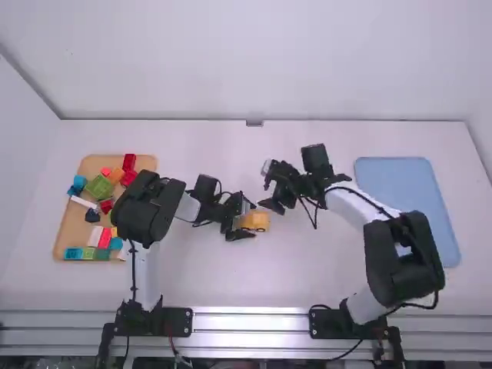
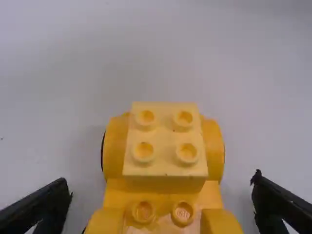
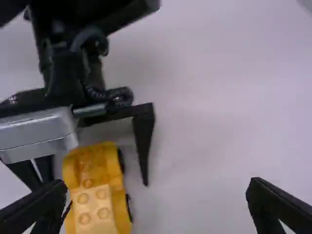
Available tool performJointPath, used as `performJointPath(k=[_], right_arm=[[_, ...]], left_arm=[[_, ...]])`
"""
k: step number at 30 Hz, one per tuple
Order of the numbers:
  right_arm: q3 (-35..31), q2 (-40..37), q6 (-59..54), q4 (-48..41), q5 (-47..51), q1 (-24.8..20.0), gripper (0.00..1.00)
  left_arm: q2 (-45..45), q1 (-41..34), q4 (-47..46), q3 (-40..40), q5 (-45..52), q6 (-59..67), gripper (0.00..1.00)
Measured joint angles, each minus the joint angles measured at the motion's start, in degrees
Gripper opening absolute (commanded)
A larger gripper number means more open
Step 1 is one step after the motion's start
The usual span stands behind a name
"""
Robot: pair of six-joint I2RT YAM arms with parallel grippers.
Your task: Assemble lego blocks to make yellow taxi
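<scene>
In the high view a yellow toy car stands upright on the table, its near end between the spread fingers of my left gripper. Up and to the right of the car, my right gripper is open and holds nothing. A pale yellow block with four studs sits on the car's body in the left wrist view, where my left gripper stands open around the car with gaps on both sides. From the right wrist view, the car lies beside my open right gripper.
At the left of the table is a tan tray with several coloured blocks, partly behind the left arm. A blue tray lies at the far right, with the right arm over its near left edge.
</scene>
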Motion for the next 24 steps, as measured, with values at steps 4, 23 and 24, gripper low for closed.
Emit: performJointPath(k=[4, 23, 24], right_arm=[[0.0, -1.0, 0.8, -0.4, 0.0, -1.1, 0.98], [0.1, -1.0, 4.4, 10.5, -0.3, 1.8, 0.98], [0.0, -1.0, 5.3, 12.7, -0.5, 2.3, 0.98]], left_arm=[[-0.6, 0.2, -1.7, 0.0, -0.1, 0.2, 0.99], [-36.9, 5.9, -36.8, -0.4, -22.4, -1.4, 0.99], [-38.8, 6.0, -37.0, -0.4, -24.3, -2.4, 0.99]])
